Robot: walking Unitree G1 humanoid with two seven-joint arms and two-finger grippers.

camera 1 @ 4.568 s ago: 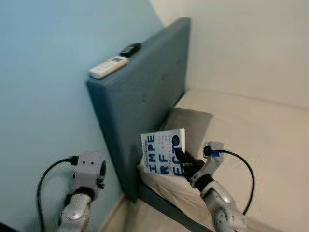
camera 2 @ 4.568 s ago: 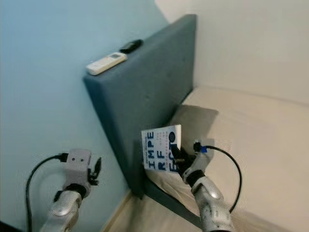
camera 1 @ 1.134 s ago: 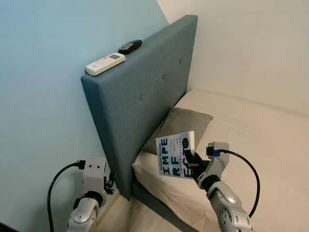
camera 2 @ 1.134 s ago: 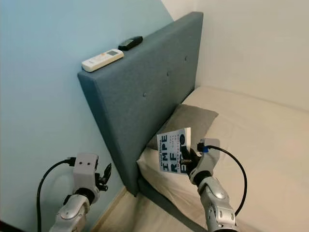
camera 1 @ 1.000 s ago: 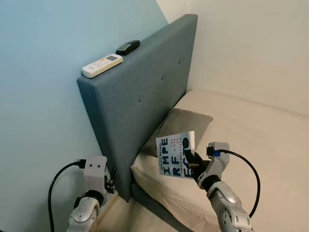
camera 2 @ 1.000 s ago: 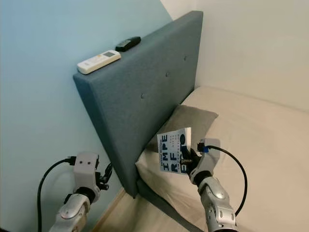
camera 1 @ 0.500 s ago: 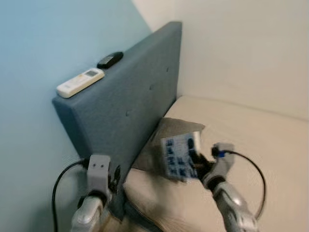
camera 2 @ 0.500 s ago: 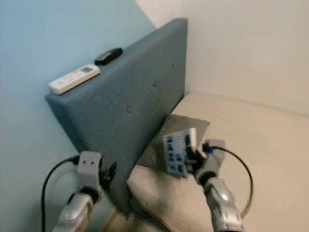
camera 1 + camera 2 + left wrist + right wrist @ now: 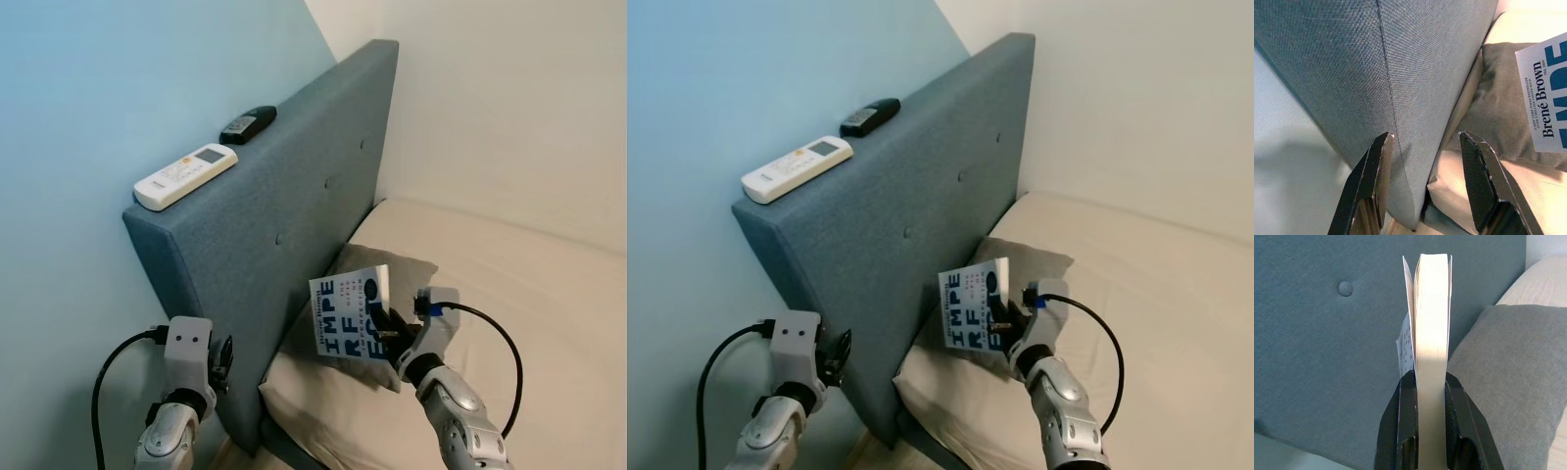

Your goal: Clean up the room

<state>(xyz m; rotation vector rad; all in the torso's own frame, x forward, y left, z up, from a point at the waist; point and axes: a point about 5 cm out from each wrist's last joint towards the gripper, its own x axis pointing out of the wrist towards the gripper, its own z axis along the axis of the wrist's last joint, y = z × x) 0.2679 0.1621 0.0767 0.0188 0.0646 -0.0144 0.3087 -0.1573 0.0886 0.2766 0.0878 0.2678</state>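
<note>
The white paperback book with bold blue cover lettering [image 9: 350, 318] stands upright in the right tool [image 9: 1423, 396], whose two black fingers [image 9: 1395, 423] pinch its lower edge from both sides, with the page block between them. It hangs above the near corner of the cream mattress [image 9: 509, 294], just in front of the flat grey fabric pillow [image 9: 377, 279] that leans against the headboard.

The left tool [image 9: 1425, 169] hovers low beside the outer edge of the blue-grey buttoned fabric headboard [image 9: 284, 215], its fingers spread apart and holding nothing.

The step in hand looks like carrying the book to a resting place. To do it well, the robot should keep the pinch firm, since the covers are already fanning open above the fingers. The cover should stay clear of the headboard face while the arm moves.

Farther off, on the headboard's flat top, lie a white rectangular remote control [image 9: 186, 176] and a small black oblong device [image 9: 247, 124]. That ledge is narrow, so the book would likely sit more safely elsewhere.
</note>
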